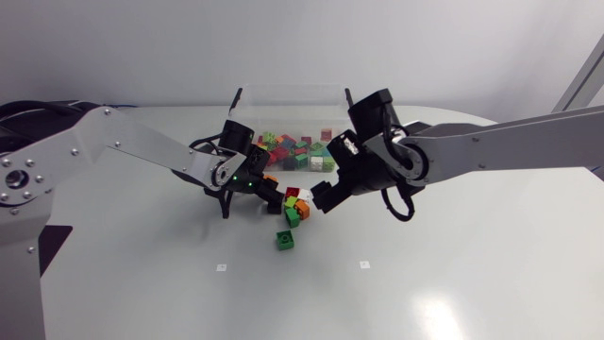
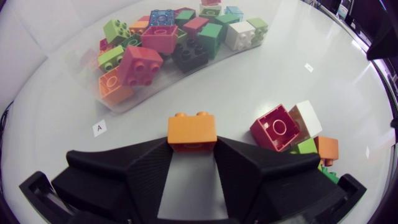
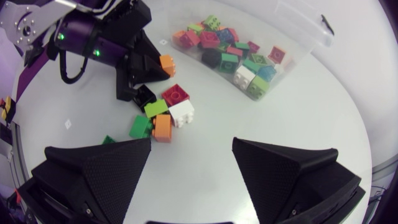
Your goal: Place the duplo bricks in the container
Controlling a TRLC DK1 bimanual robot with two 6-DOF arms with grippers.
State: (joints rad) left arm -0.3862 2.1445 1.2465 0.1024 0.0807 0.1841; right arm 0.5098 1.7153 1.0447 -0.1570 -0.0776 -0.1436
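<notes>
— What do our tools have hold of?
— Our left tool [image 2: 193, 145] is closed on an orange brick [image 2: 193, 129], one finger pressed to each side. Our right tool [image 3: 191, 144] gapes wide with nothing between its fingers.
— And around them?
— Just beside the left tool, a red brick [image 2: 277, 127] and a white brick [image 2: 306, 118] lie touching on the surface [image 1: 425, 274]. A green brick [image 1: 285, 240] sits apart from them. Ahead of the left tool, our clear container [image 1: 283, 99] holds many coloured bricks.
</notes>
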